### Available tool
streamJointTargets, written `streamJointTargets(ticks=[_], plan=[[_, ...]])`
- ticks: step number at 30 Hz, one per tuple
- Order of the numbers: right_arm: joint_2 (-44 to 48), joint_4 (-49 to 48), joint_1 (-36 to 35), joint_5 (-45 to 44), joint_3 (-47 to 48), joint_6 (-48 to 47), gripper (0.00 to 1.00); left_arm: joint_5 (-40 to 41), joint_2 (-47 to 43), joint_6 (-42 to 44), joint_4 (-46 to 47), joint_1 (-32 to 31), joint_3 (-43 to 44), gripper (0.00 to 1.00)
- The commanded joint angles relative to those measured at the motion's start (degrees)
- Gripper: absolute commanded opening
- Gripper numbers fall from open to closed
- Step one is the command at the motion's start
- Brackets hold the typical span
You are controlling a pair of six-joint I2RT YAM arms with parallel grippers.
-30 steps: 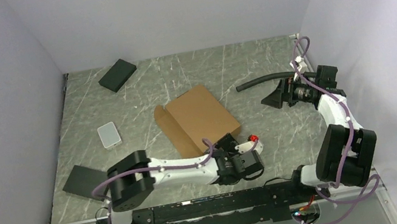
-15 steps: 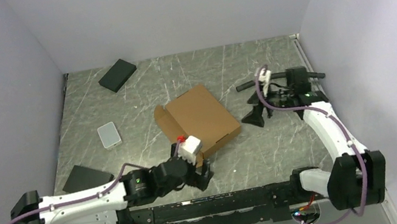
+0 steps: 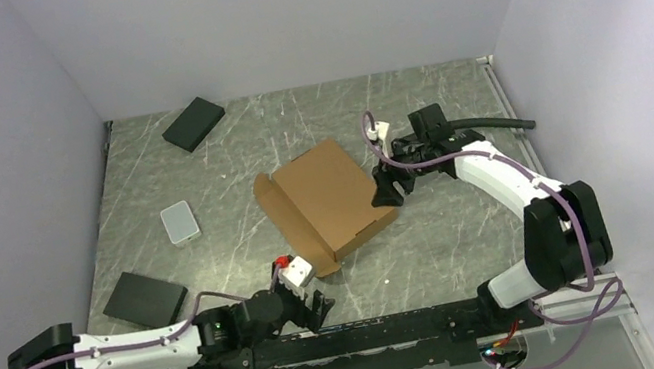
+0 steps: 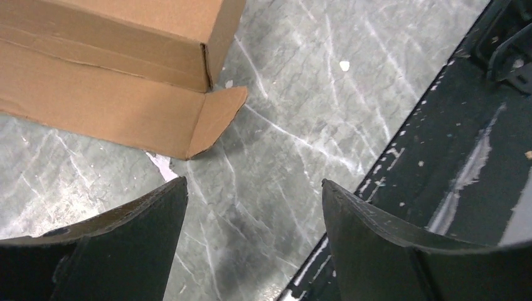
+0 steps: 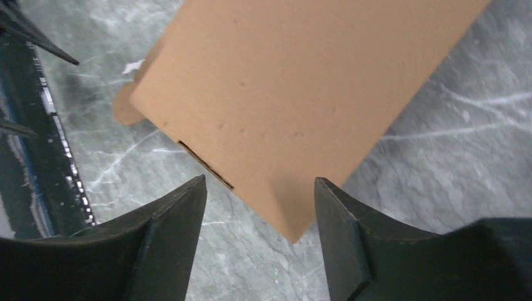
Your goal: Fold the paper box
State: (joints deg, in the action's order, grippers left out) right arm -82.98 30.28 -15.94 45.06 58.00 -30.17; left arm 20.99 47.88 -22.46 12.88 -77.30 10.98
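Near the middle of the table point(image 3: 198, 167), the paper box point(image 3: 330, 194) lay flat and skewed, its right edge directly under the spread, empty right claw point(image 3: 383, 193), while the left claw point(image 3: 312, 307), also spread and empty, hovered just short of its near corner.

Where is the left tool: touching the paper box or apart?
Apart. Left wrist view shows bare table between the left tool and the paper box.
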Motion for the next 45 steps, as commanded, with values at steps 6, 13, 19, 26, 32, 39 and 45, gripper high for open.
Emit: streamJointTargets(ticks=[6,13,19,26,32,39,45], plan=[[-0.29,-9.11,5.39,-5.52,-4.12,12.6,0.76,9.91,10.85,10.32,19.06,-0.84,-2.96,0.82],[-1.81,-9.61,6.69,-4.11,-4.21,13.91,0.76,11.71,11.41,14.99,26.64,-0.74,-4.56,0.79],[-2.88,-9.51,7.92,-2.38,-4.01,14.91,0.75,11.0,16.05,17.09,32.9,-0.08,-4.84,0.76],[-2.95,-9.8,8.3,-1.58,-4.21,15.32,0.75,8.46,24.27,19.36,39.38,2.39,-3.85,0.66],[-3.15,-9.59,8.65,-1.29,-4.11,15.25,0.75,6.06,29.37,19.2,41.55,4.31,-2.63,0.6],[-3.71,-9.45,8.67,-1.17,-4.03,15.14,0.75,3.56,33.8,18.42,44.51,5.13,-1.67,0.56],[-3.86,-9.28,8.66,-1.28,-3.94,14.97,0.75,3.86,38.68,18.02,49.06,5.56,-0.66,0.44]])
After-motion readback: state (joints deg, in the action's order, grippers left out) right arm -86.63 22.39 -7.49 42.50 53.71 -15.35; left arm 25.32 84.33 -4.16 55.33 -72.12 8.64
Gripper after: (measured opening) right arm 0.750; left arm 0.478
